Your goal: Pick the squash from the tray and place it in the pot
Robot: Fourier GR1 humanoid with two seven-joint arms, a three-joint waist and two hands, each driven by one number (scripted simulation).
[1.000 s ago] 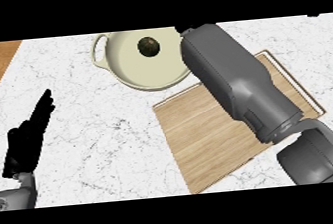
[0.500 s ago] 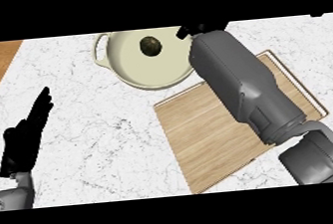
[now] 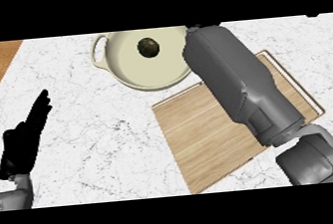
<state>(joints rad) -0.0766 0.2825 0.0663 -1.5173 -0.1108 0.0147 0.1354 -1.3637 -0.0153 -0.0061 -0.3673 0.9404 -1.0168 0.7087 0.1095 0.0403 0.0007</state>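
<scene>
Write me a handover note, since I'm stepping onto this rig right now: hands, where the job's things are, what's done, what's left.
Left hand: open, fingers straight, resting over the counter at the view's left, holding nothing.
Right hand: hidden behind its own forearm, which reaches up across the wooden tray toward the pot's right rim. Its fingers cannot be judged.
Squash: small, dark and round, lying inside the cream pot, near the middle, nothing touching it.
Tray: what shows of it is bare.
Done: squash is off the tray and in the pot.
Left: probably only drawing the right arm back clear of the pot.
</scene>
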